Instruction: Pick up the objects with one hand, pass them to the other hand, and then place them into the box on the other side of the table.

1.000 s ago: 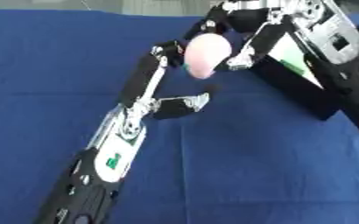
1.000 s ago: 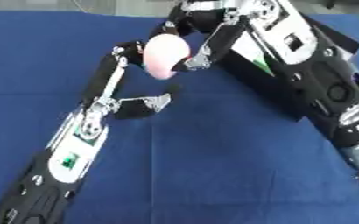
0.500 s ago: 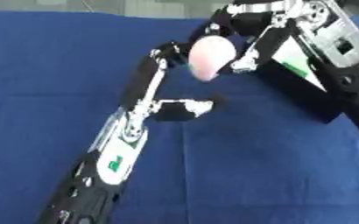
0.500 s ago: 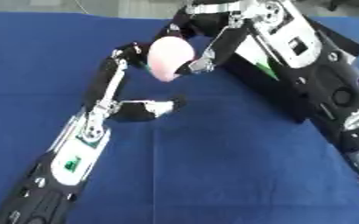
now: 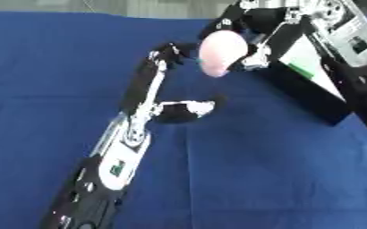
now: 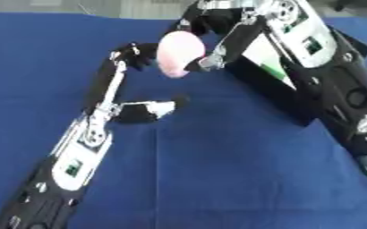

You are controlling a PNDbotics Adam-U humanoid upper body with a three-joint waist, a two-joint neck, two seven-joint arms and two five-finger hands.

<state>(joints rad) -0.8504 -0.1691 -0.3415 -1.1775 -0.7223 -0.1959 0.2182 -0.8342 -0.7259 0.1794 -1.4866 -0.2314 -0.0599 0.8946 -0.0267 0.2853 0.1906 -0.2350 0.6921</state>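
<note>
A pink egg-shaped object (image 5: 221,53) hangs above the blue table, with my right hand (image 5: 253,27) shut on it from above and the right. My left hand (image 5: 143,114) reaches up from the lower left, fingers bent at the ends, their dark tips (image 5: 171,50) right beside the object's left side. Its white-tipped thumb (image 5: 188,108) sticks out to the right. I cannot tell if the fingertips touch the object. A black box (image 5: 305,96) lies at the right under my right arm, with something white and green showing in it.
A blue cloth (image 5: 53,80) covers the whole table. My right forearm (image 6: 335,85) runs down the right side over the box. The table's far edge (image 5: 100,11) lies at the top.
The pink object in my right hand has shifted slightly right and up. My left hand's fingertips have stayed beside it and its thumb has barely moved.
</note>
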